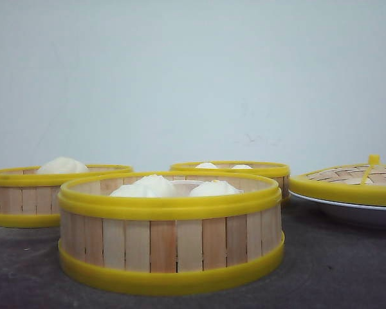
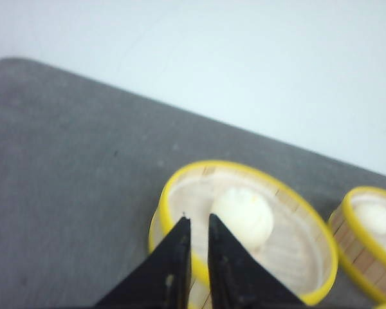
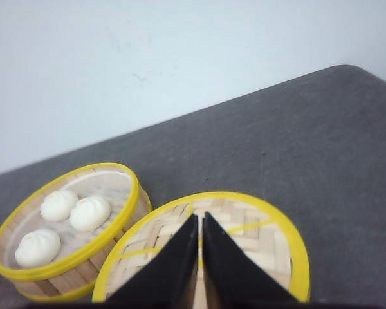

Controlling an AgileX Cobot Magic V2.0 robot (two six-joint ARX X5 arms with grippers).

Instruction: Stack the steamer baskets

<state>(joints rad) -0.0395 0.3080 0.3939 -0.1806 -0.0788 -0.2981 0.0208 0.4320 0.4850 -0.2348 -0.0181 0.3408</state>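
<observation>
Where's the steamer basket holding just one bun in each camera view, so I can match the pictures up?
Front view: the single-bun basket sits far left, behind the nearest basket.
Left wrist view: lower middle, just beyond the left tool.
Right wrist view: not in it; only a three-bun basket and the woven lid show.
Shared landmark: the dark grey table meeting the pale wall.

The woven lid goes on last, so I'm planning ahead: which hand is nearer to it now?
Right. The right hand hangs directly above the woven lid; the left hand is over the steamer basket holding one bun, at the far left.
</observation>
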